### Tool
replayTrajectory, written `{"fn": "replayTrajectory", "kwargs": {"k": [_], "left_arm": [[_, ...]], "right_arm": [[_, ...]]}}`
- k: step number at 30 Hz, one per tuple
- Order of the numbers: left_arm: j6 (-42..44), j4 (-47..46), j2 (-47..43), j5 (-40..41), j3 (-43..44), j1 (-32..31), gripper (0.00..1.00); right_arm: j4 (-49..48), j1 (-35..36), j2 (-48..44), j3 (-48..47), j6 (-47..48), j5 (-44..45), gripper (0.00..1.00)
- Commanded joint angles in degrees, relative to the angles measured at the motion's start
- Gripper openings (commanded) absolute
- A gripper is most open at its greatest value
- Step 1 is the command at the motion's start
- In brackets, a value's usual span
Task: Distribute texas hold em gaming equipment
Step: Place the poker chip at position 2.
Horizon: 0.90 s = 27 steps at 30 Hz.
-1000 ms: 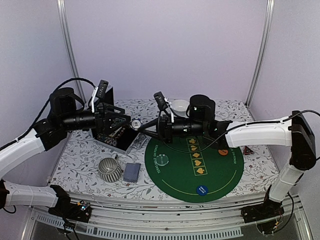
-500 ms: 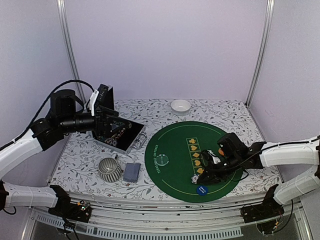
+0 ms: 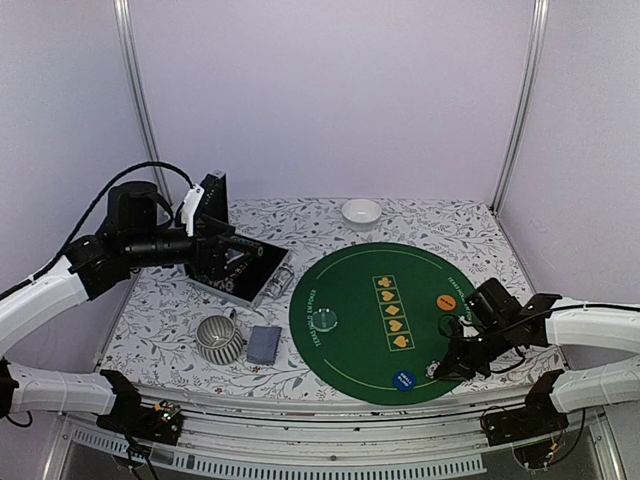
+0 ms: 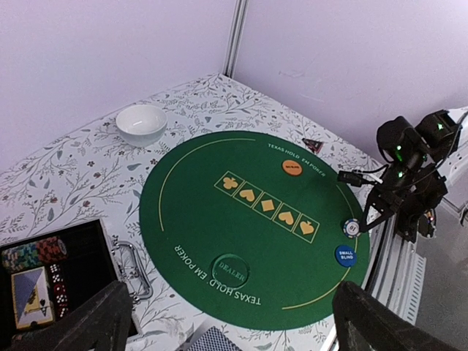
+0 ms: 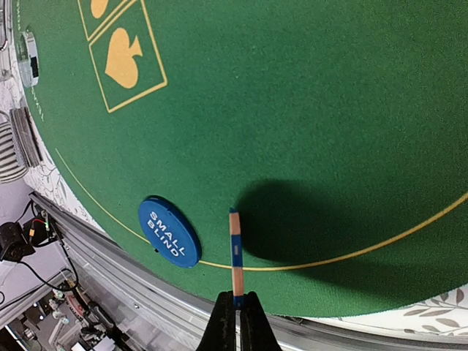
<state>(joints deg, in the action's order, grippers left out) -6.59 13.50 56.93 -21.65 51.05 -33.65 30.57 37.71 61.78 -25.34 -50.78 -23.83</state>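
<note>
Blue-striped round chip (image 5: 235, 248), pinched tight in the right gripper (image 5: 235, 298), now hangs over the round green felt mat (image 5: 307, 110) beside the blue small-blind button (image 5: 169, 231), no longer by the black case (image 3: 243, 272), so it looks ready to set down; the left gripper (image 3: 225, 255) gapes open.

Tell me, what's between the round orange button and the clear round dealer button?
A row of five yellow card-suit squares printed on the round green felt mat, seen in the top view.

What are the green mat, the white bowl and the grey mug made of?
Green mat: looks like felt, matte and soft, no shine. White bowl: probably ceramic or plastic, smooth, slightly glossy. Grey mug: ribbed sides, dull finish; ceramic or metal, hard to tell.
</note>
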Motion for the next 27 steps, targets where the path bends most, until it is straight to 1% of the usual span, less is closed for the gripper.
{"fn": "replayTrajectory", "kwargs": {"k": [1, 5, 10, 11, 12, 13, 15, 16, 17, 18, 22, 24, 27], "left_arm": [[1.8, 2.1, 0.6, 1.7, 1.4, 0.5, 0.98], [2.1, 2.2, 0.7, 2.3, 1.4, 0.6, 0.98], [2.0, 2.3, 1.2, 3.4, 1.6, 0.7, 0.98], [2.0, 2.4, 1.2, 3.6, 1.8, 0.7, 0.98], [2.1, 2.5, 1.3, 3.8, 2.0, 0.7, 0.98], [2.2, 2.7, 1.3, 4.1, 2.3, 0.7, 0.98], [2.6, 2.9, 1.6, 4.6, 2.7, 0.7, 0.98], [2.8, 3.0, 1.8, 5.0, 2.9, 0.7, 0.98], [2.9, 3.1, 1.9, 5.2, 3.1, 0.7, 0.98], [3.0, 3.3, 2.3, 5.5, 3.4, 0.7, 0.98], [3.8, 5.8, 3.1, 8.1, 4.7, 0.8, 0.98], [4.8, 8.7, 3.7, 11.9, 5.7, 1.0, 0.98], [5.7, 16.2, 6.1, 18.3, 8.5, 3.1, 0.98]], "right_arm": [[0.9, -1.6, 1.3, 0.2, 1.7, 0.2, 0.02], [0.0, -2.0, 1.3, -1.2, 3.3, -3.3, 0.02], [-0.1, -2.5, 3.4, -0.9, 4.5, -5.9, 0.02], [0.1, -2.5, 3.6, -1.1, 4.5, -6.2, 0.06], [1.0, -2.6, 3.5, -1.4, 4.6, -5.9, 0.16], [2.8, -2.7, 3.3, -2.3, 4.9, -4.3, 0.29], [9.1, -2.7, 2.8, -5.6, 5.4, 1.7, 0.4], [13.6, -2.7, 2.2, -8.7, 5.5, 5.1, 0.45], [16.8, -2.7, 1.7, -11.0, 5.7, 7.9, 0.52], [19.4, -2.7, 1.1, -13.3, 5.8, 10.4, 0.56], [25.9, -2.7, 1.6, -23.4, 7.6, 17.2, 0.68], [25.8, -2.7, 2.9, -28.4, 10.8, 18.4, 0.72], [21.2, -1.8, 4.7, -34.9, 14.9, 18.7, 0.75]]}}
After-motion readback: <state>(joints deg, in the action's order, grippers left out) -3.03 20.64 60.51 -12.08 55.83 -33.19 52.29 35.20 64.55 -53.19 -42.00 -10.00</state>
